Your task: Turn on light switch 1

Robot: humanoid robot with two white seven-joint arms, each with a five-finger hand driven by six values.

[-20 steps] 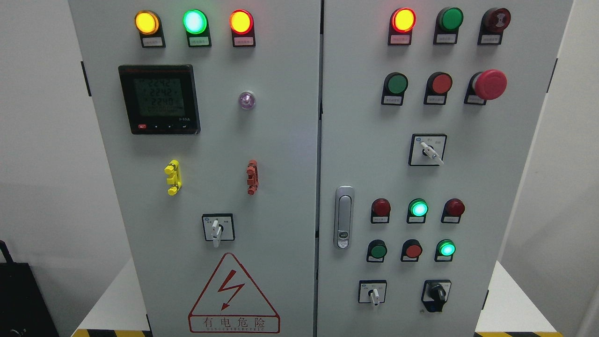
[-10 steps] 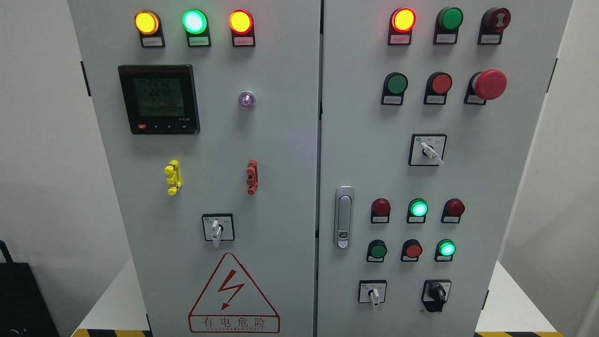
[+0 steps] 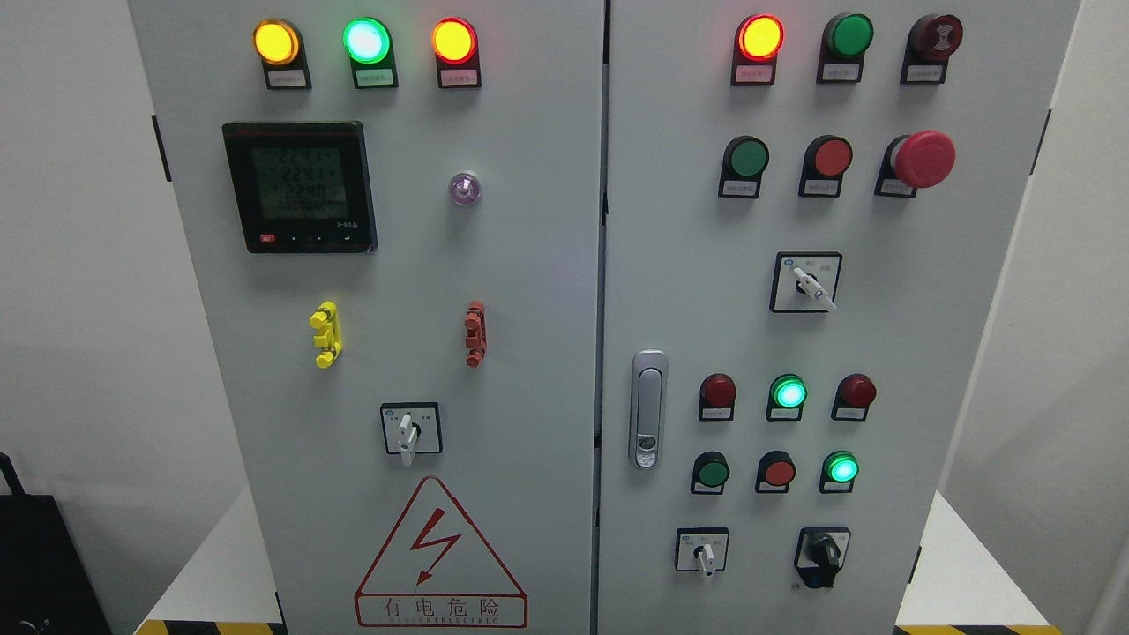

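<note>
A grey two-door electrical cabinet [image 3: 529,282] fills the head view. Its right door carries rows of push buttons: an unlit green button [image 3: 749,158] and a red button [image 3: 832,157] in the upper row, and lower down an unlit green button [image 3: 712,472], a red button [image 3: 779,472] and a lit green button [image 3: 842,468]. Above those sit a dark red lamp [image 3: 718,391], a lit green lamp [image 3: 788,392] and another dark red lamp [image 3: 856,391]. No label is readable, so I cannot tell which control is light switch 1. Neither hand nor arm shows.
A red mushroom stop button [image 3: 923,159] sticks out at the upper right. White-handled rotary selectors [image 3: 811,284] [image 3: 406,434] [image 3: 704,556] and a black one [image 3: 825,552] protrude too. A silver door latch [image 3: 648,410], a digital meter [image 3: 300,187] and a warning triangle [image 3: 439,556] are on the doors.
Only the digits on the meter display have flickered. Nothing else in view has moved, but my left hand has risen out of view.
</note>
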